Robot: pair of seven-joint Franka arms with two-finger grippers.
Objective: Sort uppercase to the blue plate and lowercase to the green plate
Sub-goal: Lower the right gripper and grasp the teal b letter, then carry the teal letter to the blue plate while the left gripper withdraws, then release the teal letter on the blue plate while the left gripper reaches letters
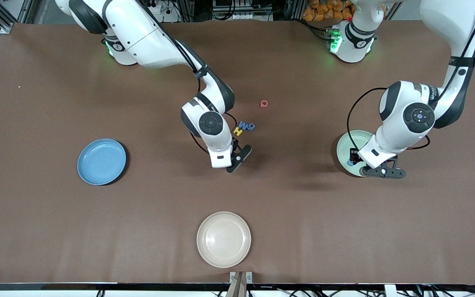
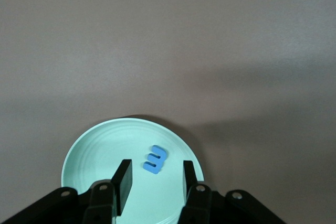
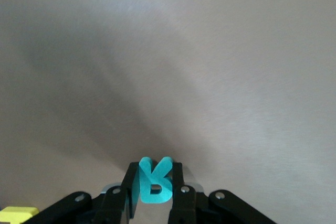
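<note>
My right gripper [image 3: 155,176] is shut on a teal-green uppercase R [image 3: 156,186], held upright just over the table beside the letter cluster [image 1: 243,128]. That cluster holds a yellow H [image 1: 237,131], a blue M [image 1: 243,124] and a blue lowercase g [image 1: 251,126]. A red Q [image 1: 264,103] lies alone, farther from the front camera. My left gripper [image 2: 156,167] hangs open over the green plate [image 2: 92,153], where a blue lowercase m [image 2: 156,159] lies flat. The blue plate [image 1: 102,161] sits toward the right arm's end and shows no letters.
A cream plate [image 1: 224,239] sits near the table's front edge, nearer to the front camera than the letters. The brown table surface [image 1: 303,214] stretches bare between the three plates.
</note>
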